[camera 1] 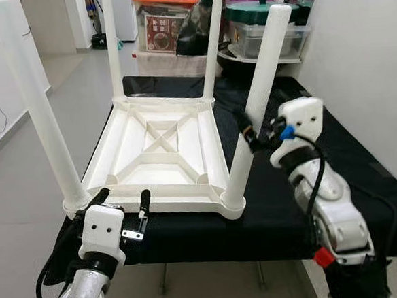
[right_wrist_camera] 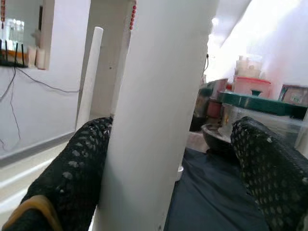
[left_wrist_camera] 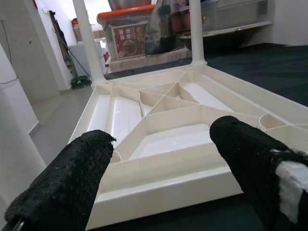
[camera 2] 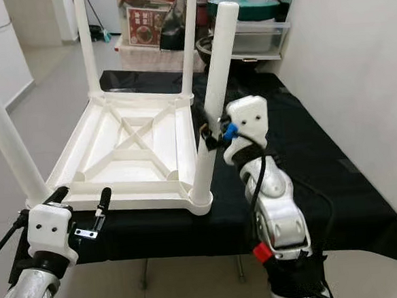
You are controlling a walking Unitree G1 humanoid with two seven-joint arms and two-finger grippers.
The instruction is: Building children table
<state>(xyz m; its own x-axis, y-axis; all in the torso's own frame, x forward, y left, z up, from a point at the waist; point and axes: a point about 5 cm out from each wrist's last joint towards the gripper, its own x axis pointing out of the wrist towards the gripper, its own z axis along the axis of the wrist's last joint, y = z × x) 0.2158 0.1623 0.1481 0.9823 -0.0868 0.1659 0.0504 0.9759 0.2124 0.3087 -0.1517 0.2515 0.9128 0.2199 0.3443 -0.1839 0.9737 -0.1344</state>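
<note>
Left gripper (camera 1: 124,202) fingers spread; right gripper (camera 1: 251,136) fingers spread.

We look along our right gripper (right_wrist_camera: 168,168), w/ a thick white table leg (right_wrist_camera: 159,110) between its two black fingers (right_wrist_camera: 72,178). One finger presses against the leg's side; the other stands apart from it w/ a gap, so the jaws are spread wider than the leg. A second white leg (right_wrist_camera: 90,72) rises further off, thin and upright, near a white wall w/ a cable. Beyond the gripper lies a dark cloth (right_wrist_camera: 211,197), and behind it a green lid (right_wrist_camera: 262,102) on a clear container, plus blurred clutter.
</note>
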